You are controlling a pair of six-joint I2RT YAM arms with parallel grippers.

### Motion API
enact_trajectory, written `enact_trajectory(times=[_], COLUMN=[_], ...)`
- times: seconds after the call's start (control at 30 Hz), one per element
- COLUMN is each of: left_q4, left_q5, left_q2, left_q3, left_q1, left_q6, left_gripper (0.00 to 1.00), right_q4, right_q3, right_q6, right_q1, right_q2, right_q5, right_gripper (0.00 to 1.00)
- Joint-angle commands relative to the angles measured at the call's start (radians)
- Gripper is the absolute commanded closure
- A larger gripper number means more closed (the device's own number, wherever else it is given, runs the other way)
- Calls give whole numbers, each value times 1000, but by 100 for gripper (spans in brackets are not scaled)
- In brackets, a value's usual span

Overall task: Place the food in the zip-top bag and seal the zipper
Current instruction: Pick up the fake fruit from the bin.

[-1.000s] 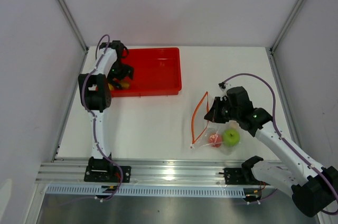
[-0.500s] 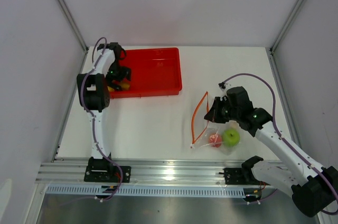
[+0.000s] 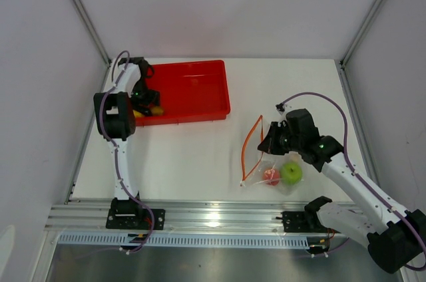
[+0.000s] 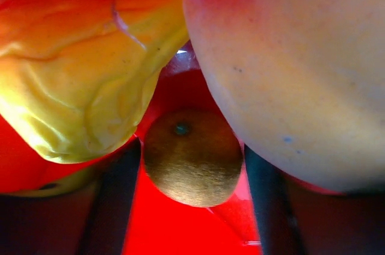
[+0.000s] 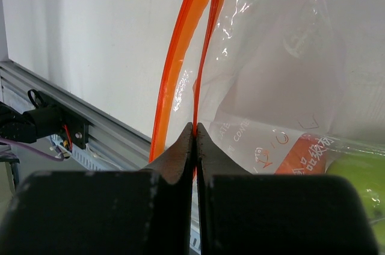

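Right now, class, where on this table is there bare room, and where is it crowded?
Bare: the table between the red tray and the zip-top bag, and the far right corner. Crowded: the tray's left end, fruit under the left hand.

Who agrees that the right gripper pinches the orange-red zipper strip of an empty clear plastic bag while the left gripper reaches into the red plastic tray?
The clear plastic bag is not empty: the top view shows a green toy apple and a red toy fruit inside it. The rest stands; the right gripper pinches the zipper strip.
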Motion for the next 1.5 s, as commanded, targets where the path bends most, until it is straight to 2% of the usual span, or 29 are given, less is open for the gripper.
enact_trajectory(times=[0.0,0.33,0.43,0.87,1.13,1.3,1.47], left_q4=[-6,65,65,92,91,126,210], left_q5=[10,88,81,58,23,-30,-71], left_q2=[-4,-54,-83,-231,-341,-471,-689], left_q3=[-7,-63,-64,-63,-84,-194,-377], left_q1=[6,2,0,-24,-105,-202,-311], left_q6=[-12,37,40,66,112,151,206], left_gripper=[35,81,99,99,99,100,99], right_q4=[22,19,16,26,29,40,49], right_q3=[1,6,6,0,-5,-7,-20], right_q6=[-17,-10,-10,-4,-10,-16,-25], right_q1=[-4,-2,-2,-2,-2,1,4], right_q2=[-10,-16,-26,-22,-30,-37,-43], right_q5=[4,2,5,10,11,-12,-39], right_gripper=[100,100,100,100,100,100,100])
